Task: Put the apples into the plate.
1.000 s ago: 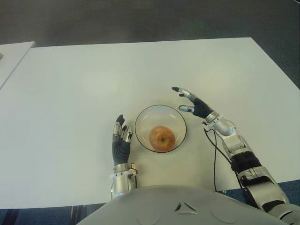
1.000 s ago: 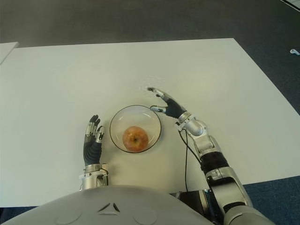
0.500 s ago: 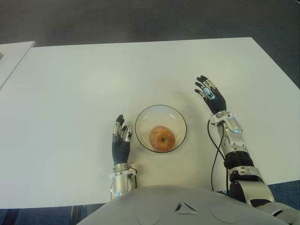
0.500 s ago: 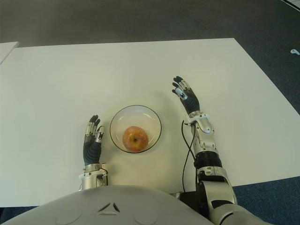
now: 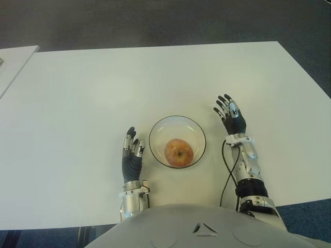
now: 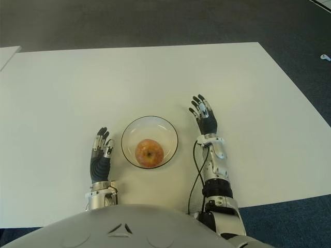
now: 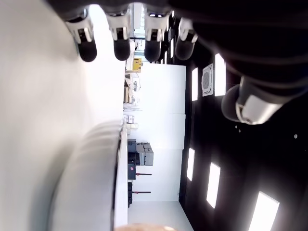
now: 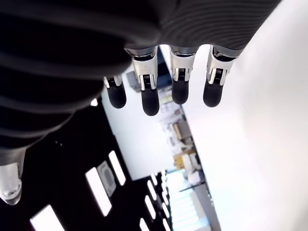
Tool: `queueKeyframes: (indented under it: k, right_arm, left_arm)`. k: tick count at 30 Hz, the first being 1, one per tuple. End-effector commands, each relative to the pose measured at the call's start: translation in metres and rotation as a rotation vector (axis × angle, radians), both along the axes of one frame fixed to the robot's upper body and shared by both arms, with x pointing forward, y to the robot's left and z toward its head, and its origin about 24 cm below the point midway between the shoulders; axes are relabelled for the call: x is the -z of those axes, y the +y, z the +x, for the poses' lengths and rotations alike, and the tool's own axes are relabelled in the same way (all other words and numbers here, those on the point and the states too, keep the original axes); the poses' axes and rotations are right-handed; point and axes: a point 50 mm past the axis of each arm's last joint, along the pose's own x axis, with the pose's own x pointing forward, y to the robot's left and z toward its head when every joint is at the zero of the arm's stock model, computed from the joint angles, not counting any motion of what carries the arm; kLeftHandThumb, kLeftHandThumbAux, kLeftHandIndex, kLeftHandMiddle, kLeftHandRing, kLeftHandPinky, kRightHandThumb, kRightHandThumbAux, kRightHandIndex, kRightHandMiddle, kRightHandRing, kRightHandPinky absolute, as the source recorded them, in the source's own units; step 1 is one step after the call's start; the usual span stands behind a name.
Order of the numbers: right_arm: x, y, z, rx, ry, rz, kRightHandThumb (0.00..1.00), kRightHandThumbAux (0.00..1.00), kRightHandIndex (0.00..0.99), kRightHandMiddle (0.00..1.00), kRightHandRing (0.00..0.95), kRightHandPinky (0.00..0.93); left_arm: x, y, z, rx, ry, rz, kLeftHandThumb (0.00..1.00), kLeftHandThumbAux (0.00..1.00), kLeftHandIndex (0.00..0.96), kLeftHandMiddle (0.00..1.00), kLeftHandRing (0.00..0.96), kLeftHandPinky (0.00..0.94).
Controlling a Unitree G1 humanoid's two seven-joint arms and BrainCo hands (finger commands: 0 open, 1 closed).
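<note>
- The apple [image 5: 179, 152] sits inside the plate [image 5: 161, 129], a clear dish near the tabletop's [image 5: 77, 103] near edge, about midway along it. No other apple shows anywhere, so the job looks done to me.
- The right robot hand [image 5: 230, 114] is just beside the plate on its right, fingers straight and spread, holding nothing.
- The left robot hand [image 5: 132, 154] is just beside the plate on its left, fingers out and empty too. Neither palm touches the tabletop.
- Risk one: both hands flank the dish closely. Any sideways swing of a wrist could clip the rim and shove or tip it.
- Risk two: the dish is light-looking and near the near edge. A knock toward the robot could send it and the apple off.
- Risk three: the apple is round and loose. A jolt rolls it out.
</note>
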Motion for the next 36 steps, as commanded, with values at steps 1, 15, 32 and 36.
queueKeyframes:
  k: [1,15,32,36]
  right_arm:
    - [0.008,-0.001,-0.008,0.021,0.031,-0.006,0.216,0.469,0.154,0.153,0.121,0.154]
    - [0.02,0.01,-0.029,-0.034,0.06,-0.015,0.24,0.461,0.153,0.157,0.124,0.151]
    - [0.033,0.018,-0.059,-0.076,0.091,-0.088,0.171,0.531,0.079,0.102,0.069,0.084]
    - [0.033,0.018,-0.064,-0.107,0.088,-0.124,0.163,0.53,0.05,0.086,0.053,0.061]
  left_arm:
    - [0.006,0.004,-0.007,0.001,0.036,-0.005,0.022,0.444,0.001,0.0,0.0,0.0]
    - [0.011,0.01,-0.012,0.013,0.055,-0.018,0.038,0.459,0.0,0.0,0.0,0.0]
    - [0.008,0.014,-0.018,0.039,0.057,0.023,0.017,0.43,0.0,0.0,0.0,0.0]
    - [0.009,0.014,-0.019,0.049,0.07,0.015,0.024,0.424,0.0,0.0,0.0,0.0]
